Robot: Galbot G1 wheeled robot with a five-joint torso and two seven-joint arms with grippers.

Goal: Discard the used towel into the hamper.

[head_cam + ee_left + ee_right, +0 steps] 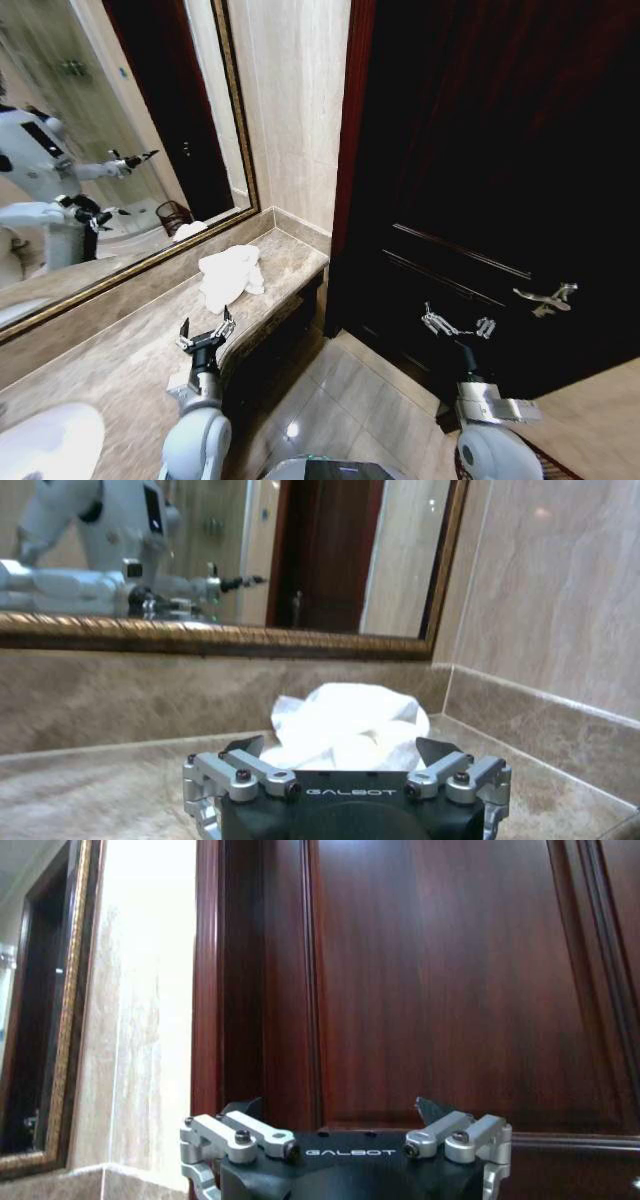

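The used towel, a crumpled white cloth bundled into a loose heap, lies on the beige marble table near its far end, close to the corner where the gilt-framed wall mirror meets the pale stone wall. In the left wrist view the towel sits straight ahead of the jaws, just beyond them and not yet touched.

It looks light and limp, so it should lift with little effort but will sag and trail once off the table; loose corners could drag. A pinch on the raised, bunched middle of the heap seems the safest hold, since the folds there give the jaws something thick to close on, while a flat edge might slip out.

The left gripper hovers low over the table short of the towel, its jaws spread wide and holding nothing. The right gripper hangs out in front of the dark red-brown wooden door, well apart from the towel, jaws likewise wide apart and empty. A metal door handle shows just beyond it.

A small dark slatted basket, likely the hamper, appears as a reflection in the mirror. A white basin sits at the table's near end.
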